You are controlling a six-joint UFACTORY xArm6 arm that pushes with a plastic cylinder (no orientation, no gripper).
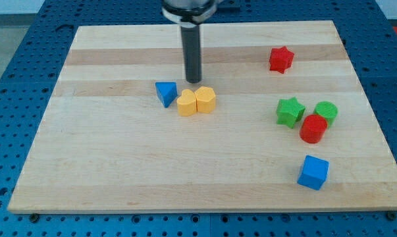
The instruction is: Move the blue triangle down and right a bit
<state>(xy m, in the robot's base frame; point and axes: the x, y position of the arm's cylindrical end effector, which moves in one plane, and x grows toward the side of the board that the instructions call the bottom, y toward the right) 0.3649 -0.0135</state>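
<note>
Pointing straight down over the wooden board point(119, 178), my tip point(194, 81) ends a plain dark rod with no jaws to spread or press together, so it pinches nothing. It stands at the upper middle of the board, just above the pair of yellow blocks and up and to the right of the blue triangle point(165, 93), apart from all three.

Farthest to the view's left of the blocks, the blue triangle sits left of the board's centre, its right edge just beside or touching the yellow heart point(186, 104); which of the two cannot be told. Next comes the yellow hexagonal block point(206, 99), pressed against the heart's right side.

Well to the right, a red star point(281, 59) stands alone near the view's top. Below it a cluster of three gathers at the right side: a green star point(290, 111), a red cylinder point(313, 128) just to its lower right, and a green cylinder point(326, 111) behind the red one, the two appearing to touch. A blue cube point(313, 172) rests by itself nearer the view's bottom, below that cluster.

Around the board lies a blue perforated table point(17, 79), visible on both sides and along the bottom edge.
</note>
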